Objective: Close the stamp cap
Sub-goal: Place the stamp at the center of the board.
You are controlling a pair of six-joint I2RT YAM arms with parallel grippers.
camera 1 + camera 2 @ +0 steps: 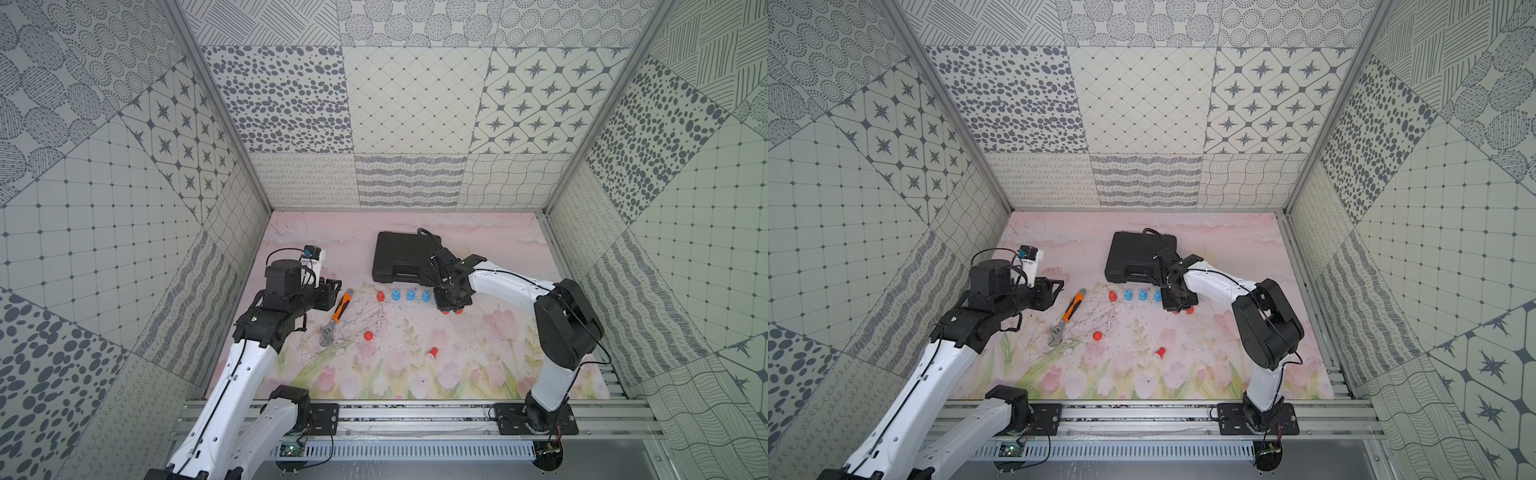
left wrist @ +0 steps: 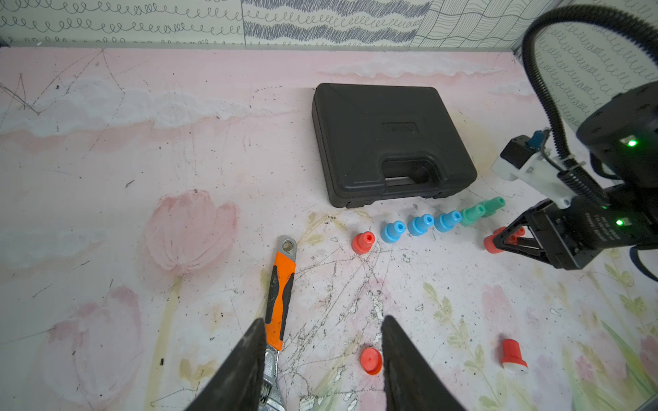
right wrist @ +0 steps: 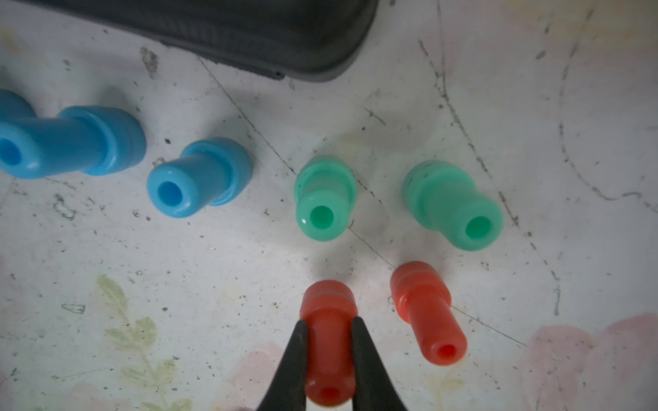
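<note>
Right wrist view: the right tool pinches a red stamp on the surface, beside its twin. The loose red cap lies well apart, near the partly open left tool. A crooked lift could tip the twin.

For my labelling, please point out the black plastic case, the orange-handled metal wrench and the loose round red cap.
Black plastic case [image 2: 384,142]: left wrist view, middle of the lid.
Orange-handled metal wrench [image 1: 340,308]: a top view, orange grip.
Loose round red cap [image 2: 370,361]: left wrist view, its top face.
</note>
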